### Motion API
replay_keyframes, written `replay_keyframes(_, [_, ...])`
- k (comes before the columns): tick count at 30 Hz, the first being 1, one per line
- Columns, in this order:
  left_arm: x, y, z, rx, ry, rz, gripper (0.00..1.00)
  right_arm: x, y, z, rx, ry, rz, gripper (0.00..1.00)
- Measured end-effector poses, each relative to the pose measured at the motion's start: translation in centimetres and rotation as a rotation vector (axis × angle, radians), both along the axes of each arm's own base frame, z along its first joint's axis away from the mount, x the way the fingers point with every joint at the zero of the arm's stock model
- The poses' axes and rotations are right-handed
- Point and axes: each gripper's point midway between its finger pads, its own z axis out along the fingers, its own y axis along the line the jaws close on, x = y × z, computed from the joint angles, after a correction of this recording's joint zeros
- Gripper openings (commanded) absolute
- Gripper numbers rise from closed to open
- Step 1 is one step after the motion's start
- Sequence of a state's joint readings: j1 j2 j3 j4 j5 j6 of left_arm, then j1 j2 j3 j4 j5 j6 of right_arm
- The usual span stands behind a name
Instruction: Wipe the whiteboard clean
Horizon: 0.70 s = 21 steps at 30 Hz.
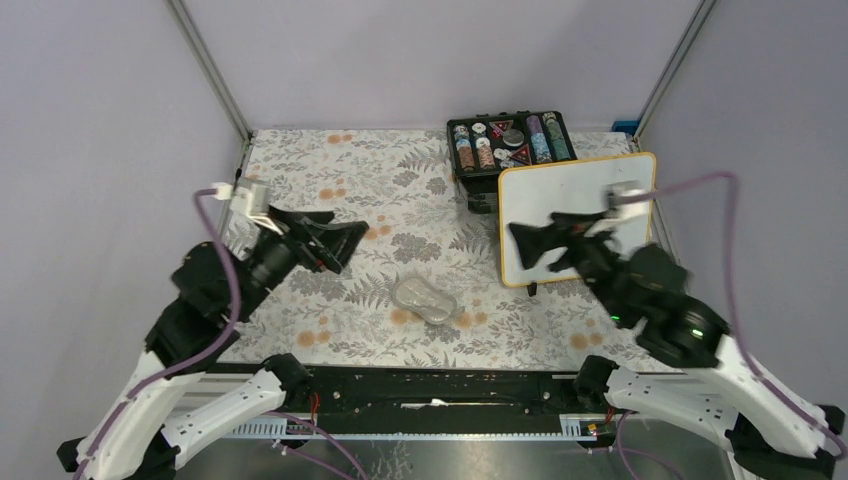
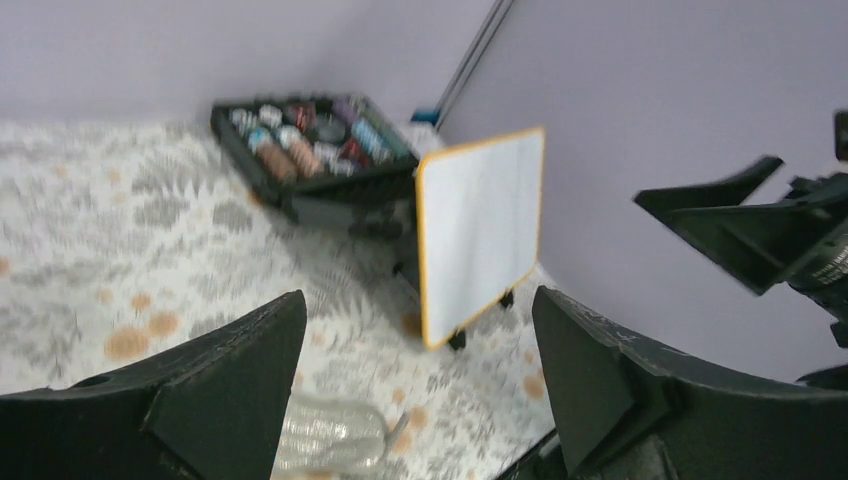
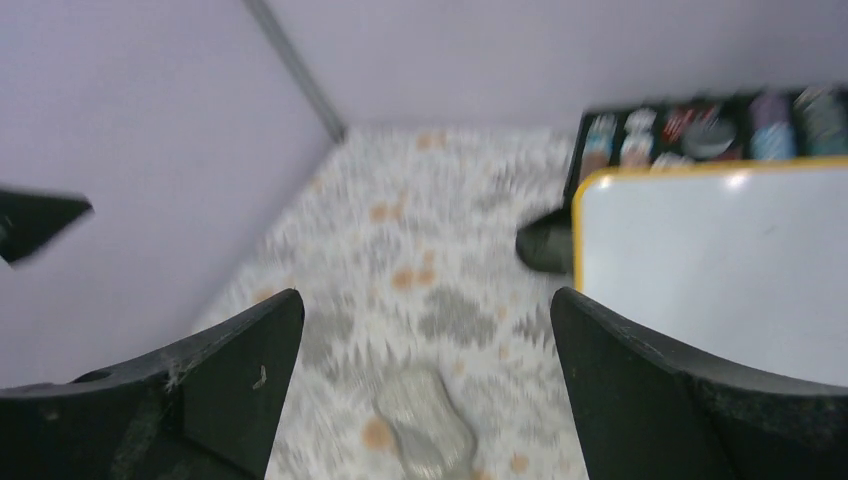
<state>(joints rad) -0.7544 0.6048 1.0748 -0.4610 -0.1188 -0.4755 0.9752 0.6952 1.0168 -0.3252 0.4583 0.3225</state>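
Both sets of fingers are spread and nothing is held. The left arm's fingers [image 1: 335,242] hang over the left half of the bench [image 1: 300,160], and the right arm's fingers [image 1: 540,240] are up in front of the small white whiteboard with the yellow-orange frame [image 1: 565,190]. That board is stood on its little black feet near the far right corner, face tilted toward the near edge. No writing can be made out on it in any view, but the wrist views are blurry, so faint marks can't be ruled out.

If a wipe is wanted, the crinkly silver-grey lump [image 1: 425,300] lying mid-bench toward the near edge is probably meant for it, though what it really is can't be told. It'd best be pinched across its narrow waist, laid flat on the face and dragged in overlapping strokes with light pressure. The board looks tippy on those feet, so the frame should be braced by the other arm.

Just behind the board, at the far edge, an open black case [image 1: 512,143] is sat. It's packed with rows of coloured chips in slots, plus a few round and triangular bits in the middle. Best not bumped.
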Motion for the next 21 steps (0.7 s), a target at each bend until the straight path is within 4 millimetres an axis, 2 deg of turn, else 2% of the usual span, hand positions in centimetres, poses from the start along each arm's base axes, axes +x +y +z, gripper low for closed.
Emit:
replay_keyframes(3, [-0.9,1.3,5.1,-0.047,-0.095,0.017,0.9,-1.3,-5.7,7.7,0.161,-0.15,-0.123,1.0])
replay_keyframes(5, [-1.5,2.3,8.1,-0.072,-0.151,0.029,0.91,-2.4,-8.9,11.9,0.254,-0.227,-0.18,1.0])
replay_keyframes(7, [-2.3,3.4,11.5,-0.103,-0.221,0.043,0.91,-3.5,-11.5,15.0,0.329,-0.288,-0.221,1.0])
replay_keyframes(9, [-3.3,4.6,14.2,-0.131,-0.28,0.057,0.92,-4.3,-13.6,17.1,0.383,-0.336,-0.253,1.0])
replay_keyframes(11, [-4.3,5.9,16.6,-0.159,-0.338,0.073,0.92,-4.7,-14.7,18.1,0.406,-0.361,-0.275,1.0])
replay_keyframes(14, [-5.6,7.5,18.7,-0.186,-0.396,0.094,0.93,-4.8,-15.5,18.6,0.411,-0.379,-0.301,1.0])
replay_keyframes(17, [-6.3,8.6,19.5,-0.193,-0.429,0.113,0.93,-4.7,-15.7,18.6,0.398,-0.384,-0.317,0.99])
replay_keyframes(21, [-6.3,9.0,19.6,-0.181,-0.44,0.131,0.94,-4.4,-15.6,18.3,0.379,-0.387,-0.327,1.0])
